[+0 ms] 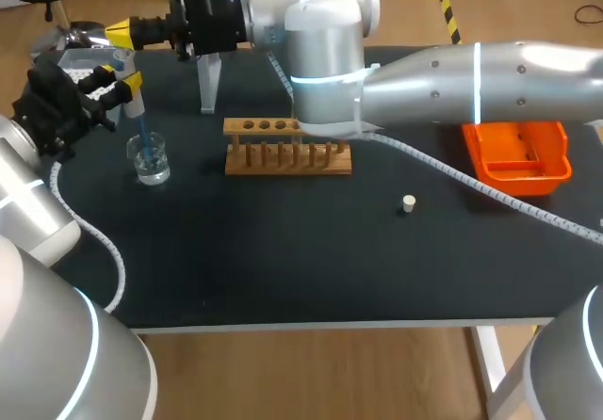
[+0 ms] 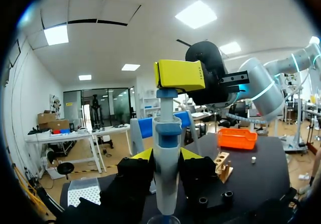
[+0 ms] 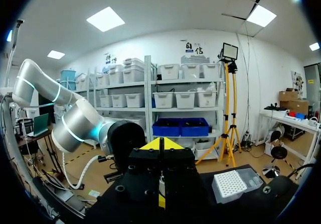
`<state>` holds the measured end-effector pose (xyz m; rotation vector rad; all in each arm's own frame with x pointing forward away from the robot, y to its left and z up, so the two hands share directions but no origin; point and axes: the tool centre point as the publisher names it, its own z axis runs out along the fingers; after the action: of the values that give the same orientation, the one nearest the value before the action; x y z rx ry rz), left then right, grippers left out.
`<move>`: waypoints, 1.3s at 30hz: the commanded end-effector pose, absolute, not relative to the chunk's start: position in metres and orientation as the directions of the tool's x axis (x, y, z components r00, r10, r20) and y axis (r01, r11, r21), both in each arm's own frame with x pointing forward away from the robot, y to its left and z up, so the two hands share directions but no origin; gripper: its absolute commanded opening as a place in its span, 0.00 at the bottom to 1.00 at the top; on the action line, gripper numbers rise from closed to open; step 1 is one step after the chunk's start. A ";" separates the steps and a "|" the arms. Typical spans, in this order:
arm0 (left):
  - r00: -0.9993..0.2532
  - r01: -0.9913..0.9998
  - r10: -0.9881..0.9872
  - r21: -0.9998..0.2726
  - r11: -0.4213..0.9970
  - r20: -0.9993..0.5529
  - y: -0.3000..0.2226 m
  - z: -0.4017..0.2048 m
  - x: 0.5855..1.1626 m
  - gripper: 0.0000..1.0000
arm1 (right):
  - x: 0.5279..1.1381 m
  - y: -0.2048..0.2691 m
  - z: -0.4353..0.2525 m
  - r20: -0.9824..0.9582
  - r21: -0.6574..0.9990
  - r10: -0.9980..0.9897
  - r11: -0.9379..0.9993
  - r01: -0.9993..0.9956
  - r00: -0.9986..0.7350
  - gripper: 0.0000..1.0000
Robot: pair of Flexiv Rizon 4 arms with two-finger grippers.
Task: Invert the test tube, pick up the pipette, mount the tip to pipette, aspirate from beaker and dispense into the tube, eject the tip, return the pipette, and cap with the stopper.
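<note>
My left gripper (image 1: 127, 86) is shut on the pipette (image 1: 130, 88) and holds it upright at the table's far left. The pipette's blue tip (image 1: 143, 142) reaches down into the glass beaker (image 1: 151, 160), which holds clear liquid. My right arm reaches across the table, and its shut gripper (image 1: 121, 34) rests its yellow tips on the pipette's top. In the left wrist view the pipette (image 2: 165, 169) stands between the fingers (image 2: 143, 155), with the right gripper (image 2: 180, 76) on its top. A small white stopper (image 1: 408, 203) lies right of centre. I see no test tube; the right arm hides part of the rack.
A wooden tube rack (image 1: 287, 149) stands mid-table to the right of the beaker. An orange bin (image 1: 518, 156) sits at the far right. The tip box (image 1: 83, 59) and the blue pipette stand (image 1: 209, 72) are at the back left. The right wrist view shows the tip box (image 3: 231, 184) beside its gripper (image 3: 160, 146).
</note>
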<state>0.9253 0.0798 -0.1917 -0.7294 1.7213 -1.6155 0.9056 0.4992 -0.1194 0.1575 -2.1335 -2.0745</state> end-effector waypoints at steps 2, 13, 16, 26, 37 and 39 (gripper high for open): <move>-0.624 0.043 -0.776 -0.996 0.081 -0.090 0.079 -0.189 0.926 0.00 | 0.906 0.501 -0.128 0.046 0.999 -0.190 0.033 0.041 -0.981 0.00; -0.624 0.043 -0.776 -0.996 0.081 -0.090 0.079 -0.189 0.926 0.00 | 0.906 0.501 -0.139 0.059 0.998 -0.186 0.041 0.052 -0.981 0.00; -0.624 0.043 -0.776 -0.996 0.081 -0.090 0.079 -0.189 0.926 0.00 | 0.906 0.501 -0.143 0.066 0.997 -0.186 0.043 0.059 -0.980 0.00; -0.624 0.043 -0.776 -0.996 0.081 -0.090 0.079 -0.189 0.926 0.00 | 0.909 0.500 -0.146 0.077 0.996 -0.179 0.051 0.069 -0.981 0.00; -0.624 0.043 -0.776 -0.996 0.081 -0.090 0.079 -0.189 0.926 0.00 | 0.900 0.480 -0.099 -0.001 1.000 -0.189 0.026 -0.006 -0.982 1.00; -0.624 0.043 -0.776 -0.996 0.081 -0.090 0.079 -0.189 0.926 0.00 | 0.898 0.471 -0.095 -0.011 0.999 -0.191 0.031 -0.017 -0.982 1.00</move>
<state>0.9259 0.0799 -0.1896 -0.7263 1.7173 -1.6183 0.9034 0.4915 -0.1032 0.2195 -2.1413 -2.1117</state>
